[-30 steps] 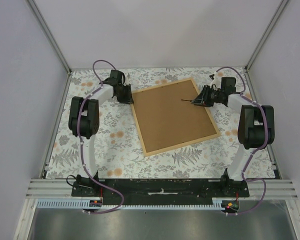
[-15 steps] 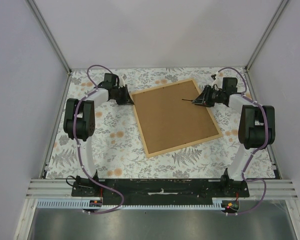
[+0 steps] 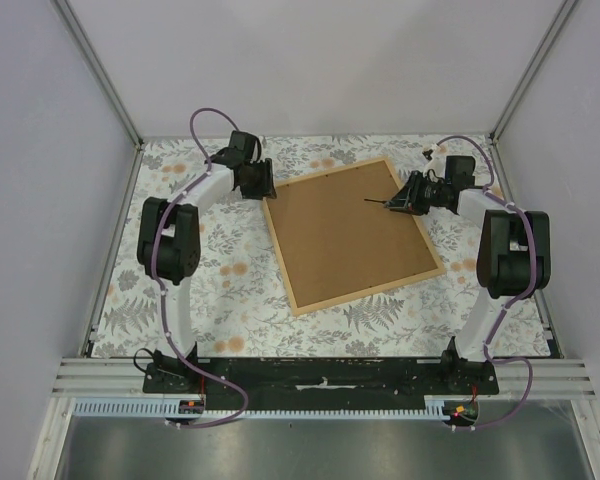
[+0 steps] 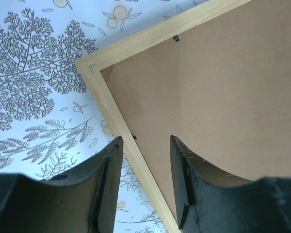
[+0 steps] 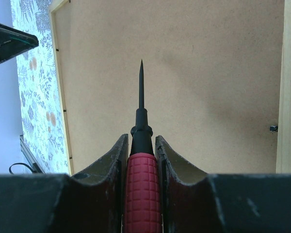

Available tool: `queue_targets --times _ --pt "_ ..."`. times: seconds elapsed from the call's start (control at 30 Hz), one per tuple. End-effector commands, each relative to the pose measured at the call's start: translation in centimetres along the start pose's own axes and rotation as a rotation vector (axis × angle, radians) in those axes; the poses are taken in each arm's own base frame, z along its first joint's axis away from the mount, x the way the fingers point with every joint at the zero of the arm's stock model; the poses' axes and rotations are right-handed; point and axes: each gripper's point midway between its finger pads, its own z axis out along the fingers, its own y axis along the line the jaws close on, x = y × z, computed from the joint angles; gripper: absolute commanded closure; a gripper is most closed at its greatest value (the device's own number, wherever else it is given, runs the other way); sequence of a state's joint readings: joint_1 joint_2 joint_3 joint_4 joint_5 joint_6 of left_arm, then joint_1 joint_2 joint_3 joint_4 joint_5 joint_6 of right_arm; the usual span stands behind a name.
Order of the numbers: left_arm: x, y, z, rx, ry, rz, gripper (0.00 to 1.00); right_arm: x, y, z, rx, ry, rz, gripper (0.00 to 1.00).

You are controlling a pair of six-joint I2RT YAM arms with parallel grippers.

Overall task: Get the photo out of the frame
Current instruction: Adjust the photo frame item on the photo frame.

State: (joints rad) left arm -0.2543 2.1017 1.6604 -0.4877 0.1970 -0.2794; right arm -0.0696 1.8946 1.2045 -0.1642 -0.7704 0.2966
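The large rectangular frame of thin light-tan wooden strips [image 3: 365, 291] lies face down on the flower-printed table cover [image 3: 230, 275], a little toward 1 o'clock from the table's middle. Its plain brown backing board [image 3: 345, 235] faces up. The photo must be underneath that board; from where I stand none of it shows.

The left gripper [image 4: 145, 144] hovers over the frame's 10 o'clock corner, jaws spread with nothing between them. The right gripper [image 5: 141, 141] sits at the frame's 2 o'clock edge, jaws pinching a red-handled tool with a thin dark pointed shaft [image 5: 143, 189]. The point aims toward 9 o'clock, over the board.

The frame looks light and stiff, and I'd expect it to skate on the cloth if pushed sideways, so it wants holding down by a strip. The board seems thin and likely to flex. Small dark tabs [image 4: 176, 38] along the inner edge appear to pin it, and those are the spots for the tool. The photo, being paper, should be limp and easy to crease or scratch. I'd take it by a bare corner or margin, keeping that sharp point well clear of it.
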Motion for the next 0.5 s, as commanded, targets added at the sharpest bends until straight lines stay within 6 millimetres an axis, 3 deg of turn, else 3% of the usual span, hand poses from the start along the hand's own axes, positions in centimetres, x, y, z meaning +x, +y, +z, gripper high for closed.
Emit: queue_targets --times 0.0,0.2,0.33,0.47 --pt "0.7 1.4 0.1 -0.159 0.026 0.06 0.49 -1.5 1.0 -0.8 -0.021 -0.051 -0.054 1.0" --pt "1.8 1.8 0.6 -0.211 0.059 0.087 0.46 -3.1 2.6 -2.3 -0.03 -0.094 -0.115 1.0" --pt "2.6 2.0 1.1 -0.222 0.081 0.099 0.46 -6.1 4.4 -5.7 -0.007 -0.203 -0.21 1.0" --pt "2.9 2.1 1.7 -0.224 0.096 0.101 0.45 -8.7 3.5 -9.3 0.155 -0.313 -0.304 1.0"
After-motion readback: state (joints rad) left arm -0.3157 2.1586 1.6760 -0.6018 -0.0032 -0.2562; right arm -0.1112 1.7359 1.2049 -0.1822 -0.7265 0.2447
